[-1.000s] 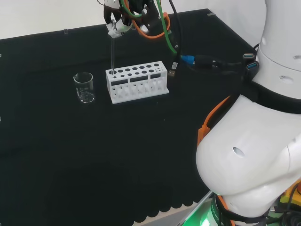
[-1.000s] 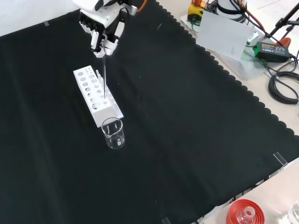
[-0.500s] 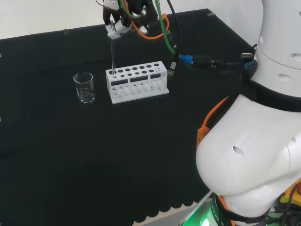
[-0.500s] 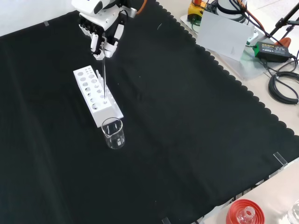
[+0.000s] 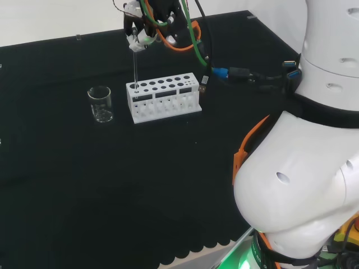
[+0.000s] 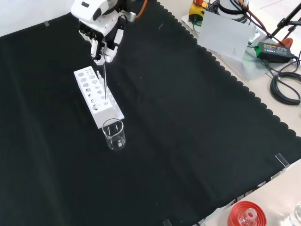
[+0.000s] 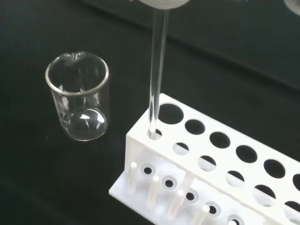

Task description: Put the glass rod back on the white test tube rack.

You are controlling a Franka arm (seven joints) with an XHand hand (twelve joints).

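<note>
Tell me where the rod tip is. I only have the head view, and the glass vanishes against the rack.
Observer: In the wrist view the glass rod has its lower end inside a small corner hole of the white rack, at the end nearest the beaker.
Operator: Confirm the beaker is out of the way.
Observer: The wrist view shows it empty and standing apart from the rack, with black cloth between them.
Operator: Check the grip for me.
Observer: In the front view the robot hand has its fingers curled round the rod's top, well above the rack.
Operator: Report the rod's lean.
Observer: In the front view it stands close to upright, tilted only slightly.
</note>
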